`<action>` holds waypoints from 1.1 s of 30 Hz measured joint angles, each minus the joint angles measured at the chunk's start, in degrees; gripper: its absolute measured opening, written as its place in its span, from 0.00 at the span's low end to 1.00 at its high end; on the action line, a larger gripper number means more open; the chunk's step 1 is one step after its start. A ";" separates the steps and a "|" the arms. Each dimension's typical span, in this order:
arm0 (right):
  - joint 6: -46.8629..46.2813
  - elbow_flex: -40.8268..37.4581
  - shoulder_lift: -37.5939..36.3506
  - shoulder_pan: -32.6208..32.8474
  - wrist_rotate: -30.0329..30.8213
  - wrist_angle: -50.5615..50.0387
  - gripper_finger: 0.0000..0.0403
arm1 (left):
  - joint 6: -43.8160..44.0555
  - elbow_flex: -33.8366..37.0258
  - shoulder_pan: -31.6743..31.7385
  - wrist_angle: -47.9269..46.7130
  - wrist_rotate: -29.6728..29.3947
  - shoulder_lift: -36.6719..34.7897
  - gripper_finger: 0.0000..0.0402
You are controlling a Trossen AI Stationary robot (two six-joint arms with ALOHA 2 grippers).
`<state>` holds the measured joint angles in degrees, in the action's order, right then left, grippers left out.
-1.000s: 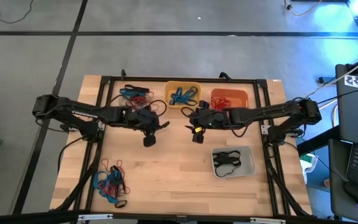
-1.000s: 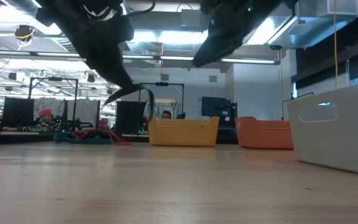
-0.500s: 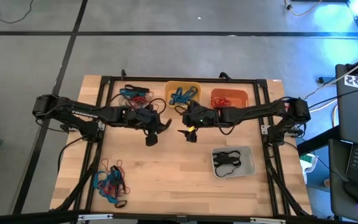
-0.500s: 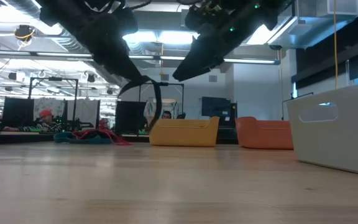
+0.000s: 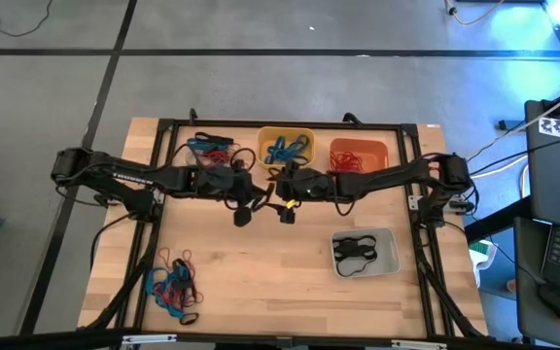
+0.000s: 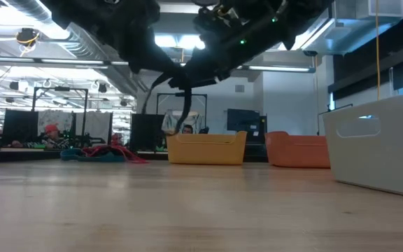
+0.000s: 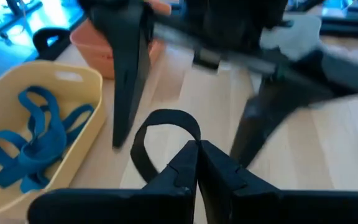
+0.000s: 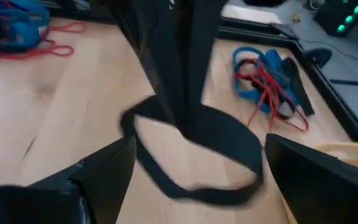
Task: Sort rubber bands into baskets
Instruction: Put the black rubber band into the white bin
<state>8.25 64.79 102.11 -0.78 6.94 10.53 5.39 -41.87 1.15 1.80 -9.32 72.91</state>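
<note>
My left gripper (image 5: pixel 249 204) is over the middle of the table, shut on a black rubber band (image 7: pixel 165 122) that loops out past its fingertips. My right gripper (image 5: pixel 282 201) faces it, open, with one finger on each side of the band (image 8: pixel 194 155); whether they touch it I cannot tell. The yellow basket (image 5: pixel 286 148) holds blue bands, the orange one (image 5: pixel 358 154) red bands, and the pale grey one (image 5: pixel 365 253) black bands. All three rest on the table. My left gripper pinches one spot of the black band's loop (image 7: pixel 190 144) between its two fingers. The fingers slant down toward the table's right side. The rest of the loop (image 6: pixel 185 106) hangs past and below the fingertips, slack and clear of the table.
One mixed pile of blue, red and black bands (image 5: pixel 212 148) lies at the far left of the table, another (image 5: pixel 173 287) at the near left. The black frame rails (image 5: pixel 159 194) run along the table's sides. Bare wood (image 5: pixel 261 272) lies between the near pile and the grey basket.
My right gripper has moved toward the table's left and down, up to my left gripper, until its fingers stand around the band. My left gripper has tipped its fingers upward, carrying the band a little higher and toward the right gripper.
</note>
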 joint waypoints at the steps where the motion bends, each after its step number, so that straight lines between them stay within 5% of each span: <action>1: 0.00 0.00 0.36 0.00 -1.41 0.54 0.88 | 0.00 0.00 0.00 0.56 0.00 0.02 0.03; 5: -0.31 -0.07 1.30 0.00 -7.73 3.70 0.88 | 0.04 0.00 0.00 0.79 -1.51 0.02 0.03; 22: -4.20 -0.07 1.41 0.06 -8.55 7.91 0.86 | -0.87 0.00 -0.76 5.29 -3.63 0.04 0.03; 33: -5.03 -0.07 1.41 0.00 -9.48 9.18 0.56 | -2.39 0.00 -0.79 5.27 -3.51 0.04 0.03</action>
<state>3.22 64.73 103.53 -0.78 -2.55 19.72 3.00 -41.87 0.36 7.07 -12.83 72.95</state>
